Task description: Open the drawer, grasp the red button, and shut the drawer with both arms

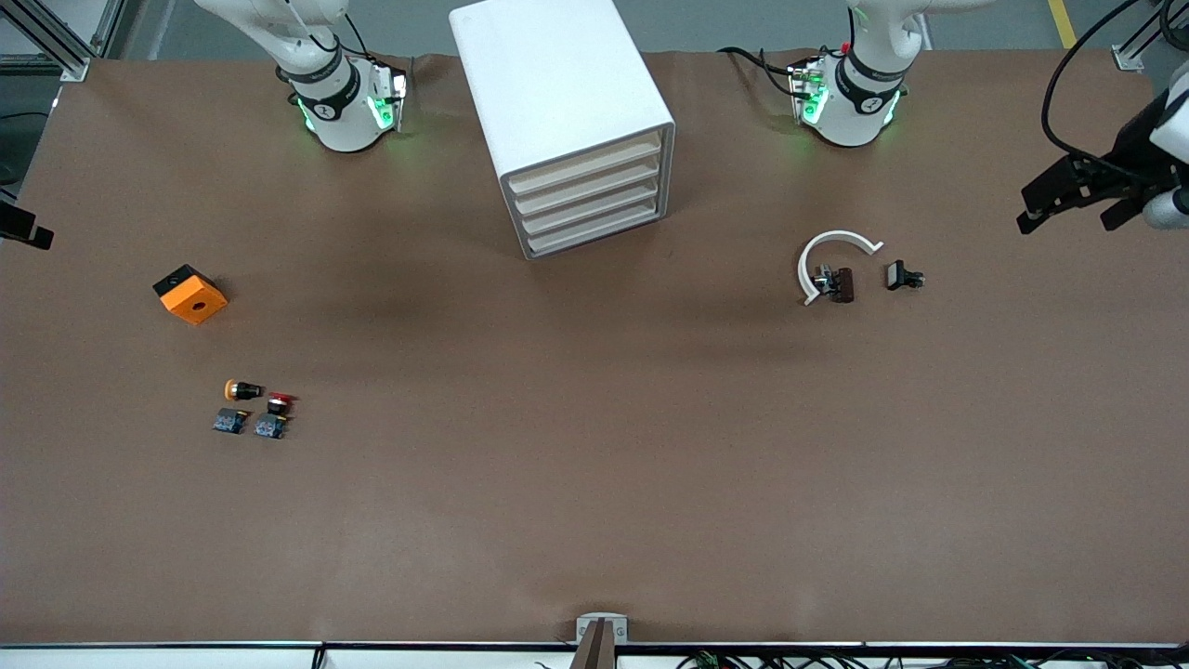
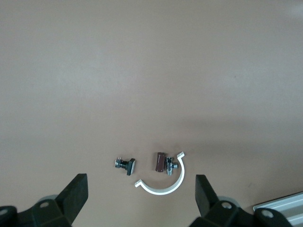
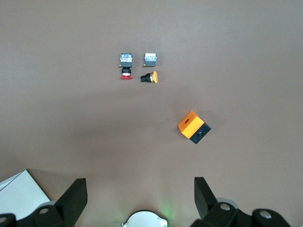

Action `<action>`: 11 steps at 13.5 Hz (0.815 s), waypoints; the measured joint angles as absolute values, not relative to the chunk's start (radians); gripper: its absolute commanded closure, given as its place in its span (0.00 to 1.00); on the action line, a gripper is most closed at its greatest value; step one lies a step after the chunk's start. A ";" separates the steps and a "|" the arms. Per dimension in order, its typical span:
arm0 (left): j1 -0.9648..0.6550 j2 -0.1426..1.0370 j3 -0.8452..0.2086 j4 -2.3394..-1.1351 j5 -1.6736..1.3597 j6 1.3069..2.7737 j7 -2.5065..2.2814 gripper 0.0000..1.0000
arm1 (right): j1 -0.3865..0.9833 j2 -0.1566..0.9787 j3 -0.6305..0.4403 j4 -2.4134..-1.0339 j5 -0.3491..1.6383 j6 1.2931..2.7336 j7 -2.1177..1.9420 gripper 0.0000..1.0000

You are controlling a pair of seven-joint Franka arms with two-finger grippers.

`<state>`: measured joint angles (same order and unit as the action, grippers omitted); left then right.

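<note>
We are seeing the button (image 1: 278, 404) lying nearest the front camera, toward the right arm's end of the table, beside an orange-capped button (image 1: 241, 389). Farther back, the cabinet (image 1: 564, 121) is standing with its drawers (image 1: 594, 190) pushed in. We are holding the left gripper (image 2: 140, 198) spread wide over a white clip (image 2: 162, 181), and the right gripper (image 3: 139, 201) equally wide, gripping nothing.

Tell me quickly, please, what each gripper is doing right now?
Left gripper: open, holding nothing, up over the table's left-arm end.
Right gripper: open, holding nothing, up over the table's right-arm end.
</note>
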<state>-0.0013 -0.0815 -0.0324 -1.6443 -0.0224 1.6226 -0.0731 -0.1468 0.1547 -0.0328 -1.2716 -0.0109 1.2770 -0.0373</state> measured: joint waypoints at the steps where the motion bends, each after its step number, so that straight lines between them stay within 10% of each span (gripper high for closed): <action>1: -0.003 -0.054 -0.035 -1.612 -0.022 1.617 -0.073 0.00 | -0.147 0.147 -0.032 -1.276 -0.005 1.273 -0.036 0.00; 11: -0.006 -0.027 -0.049 -1.557 -0.022 1.544 -0.073 0.00 | -0.047 -0.062 -0.105 -1.518 0.001 1.358 -0.011 0.00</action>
